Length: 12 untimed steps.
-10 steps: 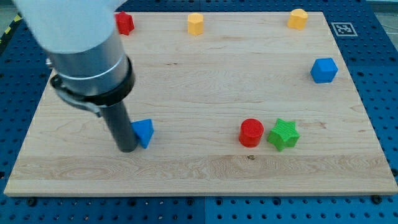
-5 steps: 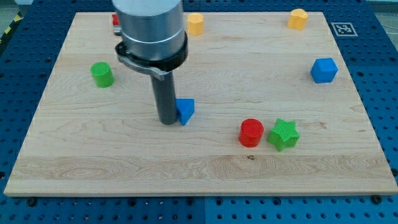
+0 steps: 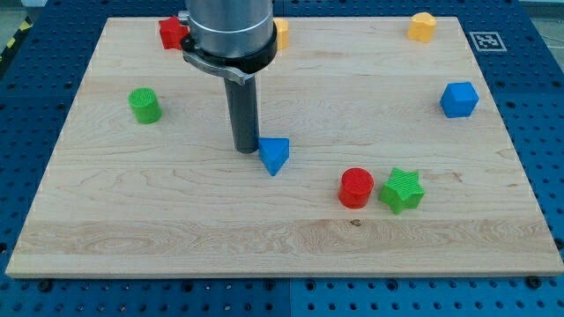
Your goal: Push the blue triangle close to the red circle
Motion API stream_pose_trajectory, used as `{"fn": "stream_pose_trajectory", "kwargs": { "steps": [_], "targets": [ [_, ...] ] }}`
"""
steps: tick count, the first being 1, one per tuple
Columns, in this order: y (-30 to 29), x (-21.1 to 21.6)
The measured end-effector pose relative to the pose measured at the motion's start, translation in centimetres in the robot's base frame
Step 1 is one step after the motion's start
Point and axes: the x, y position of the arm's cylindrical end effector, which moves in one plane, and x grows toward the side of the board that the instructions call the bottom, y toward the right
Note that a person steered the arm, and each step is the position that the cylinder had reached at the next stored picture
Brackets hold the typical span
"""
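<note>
The blue triangle (image 3: 275, 155) lies near the middle of the wooden board (image 3: 176, 220). My tip (image 3: 246, 150) stands just to its left and slightly above, touching or nearly touching it. The red circle (image 3: 356, 187) lies to the right of the triangle and a little lower, roughly a block and a half away. A green star (image 3: 403, 190) sits against the red circle's right side.
A green cylinder (image 3: 144, 106) is at the left. A red block (image 3: 173, 33) and a yellow block (image 3: 281, 32), partly hidden by the arm, are at the top. A yellow block (image 3: 422, 26) is at top right. A blue cube (image 3: 459, 99) is at the right.
My tip has pushed the blue triangle from the lower left toward the right, closer to the red circle. The arm moved right and up, uncovering the green cylinder.
</note>
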Motion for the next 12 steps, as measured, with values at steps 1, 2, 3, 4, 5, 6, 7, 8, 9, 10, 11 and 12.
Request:
{"fn": "stream_pose_trajectory", "kwargs": {
  "steps": [1,2,3,4,5,6,7,8,9,10,11,12],
  "targets": [
    [1.2,0.1],
    [0.6,0.1],
    [-1.9,1.0],
    [-0.6,1.6],
    [3.4,1.6],
    [4.5,1.6],
    [5.0,2.0],
    [5.6,2.4],
    [6.8,2.4],
    [7.0,2.4],
    [7.0,2.2],
    [6.4,-1.3]
  ]
}}
